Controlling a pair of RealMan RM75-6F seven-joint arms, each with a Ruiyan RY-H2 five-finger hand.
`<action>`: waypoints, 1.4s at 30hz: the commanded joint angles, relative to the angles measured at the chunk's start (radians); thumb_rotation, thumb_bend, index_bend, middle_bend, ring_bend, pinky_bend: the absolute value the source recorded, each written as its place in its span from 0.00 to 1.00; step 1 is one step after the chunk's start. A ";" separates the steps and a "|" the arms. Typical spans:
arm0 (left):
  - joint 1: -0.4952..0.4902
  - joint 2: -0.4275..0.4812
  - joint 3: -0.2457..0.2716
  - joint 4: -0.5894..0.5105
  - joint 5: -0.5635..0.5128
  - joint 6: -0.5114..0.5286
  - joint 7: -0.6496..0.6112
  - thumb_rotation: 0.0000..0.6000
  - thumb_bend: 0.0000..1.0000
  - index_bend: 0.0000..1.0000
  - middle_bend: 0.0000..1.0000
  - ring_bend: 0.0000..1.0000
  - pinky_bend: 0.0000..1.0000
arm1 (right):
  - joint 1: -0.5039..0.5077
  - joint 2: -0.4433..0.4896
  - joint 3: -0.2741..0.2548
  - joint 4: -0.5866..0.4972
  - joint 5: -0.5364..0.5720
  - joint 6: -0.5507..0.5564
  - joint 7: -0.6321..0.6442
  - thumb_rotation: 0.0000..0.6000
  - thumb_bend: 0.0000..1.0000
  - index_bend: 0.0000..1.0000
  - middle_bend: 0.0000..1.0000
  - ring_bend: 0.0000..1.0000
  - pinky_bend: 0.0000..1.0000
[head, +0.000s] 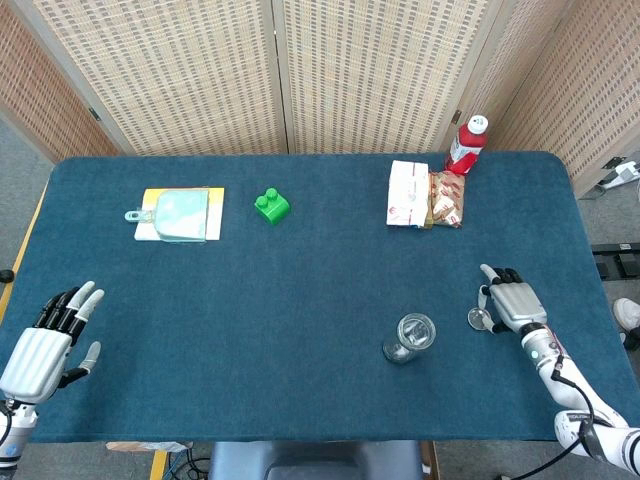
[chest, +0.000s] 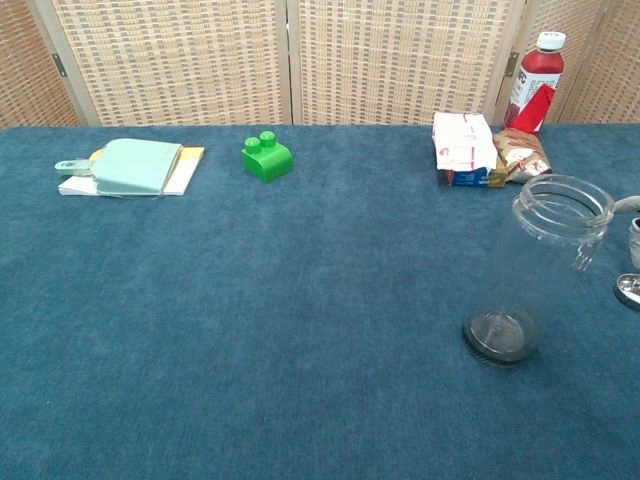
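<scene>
Woven screens are seen behind a table (head: 300, 300) covered with dark blue cloth. Near the front right part of it, a clear glass jar (head: 408, 337) stands upright with its mouth open, and a small round lid (head: 479, 319) lies flat just to the right of it, apart from the jar.

The right hand (head: 512, 301) is placed just beside the lid, with the fingers spread and nothing held; whether the thumb already touches the lid cannot be told. The left hand (head: 45, 340) hovers far away at the front left corner, also with fingers apart and empty.

It is judged that the work is only at its beginning: the lid is not yet grasped and the jar is uncovered, so grasping and all handling are left.

The lid looks thin, shiny and small, so a careful pinch is probably needed. The jar is transparent, empty and tall, and it could be tipped easily.
</scene>
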 joint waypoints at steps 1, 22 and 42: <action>0.001 0.001 0.000 -0.001 0.002 0.003 -0.002 1.00 0.42 0.00 0.00 0.00 0.07 | 0.002 -0.004 -0.002 0.004 0.003 -0.002 -0.003 1.00 0.36 0.50 0.00 0.00 0.00; 0.004 0.005 0.002 0.003 0.016 0.014 -0.014 1.00 0.42 0.00 0.00 0.00 0.07 | 0.015 -0.033 -0.017 0.031 0.006 -0.011 -0.006 1.00 0.36 0.54 0.00 0.00 0.00; 0.006 0.000 0.003 0.015 0.035 0.034 -0.029 1.00 0.42 0.00 0.00 0.00 0.07 | 0.011 -0.038 -0.031 0.033 0.010 -0.004 -0.022 1.00 0.36 0.61 0.02 0.00 0.00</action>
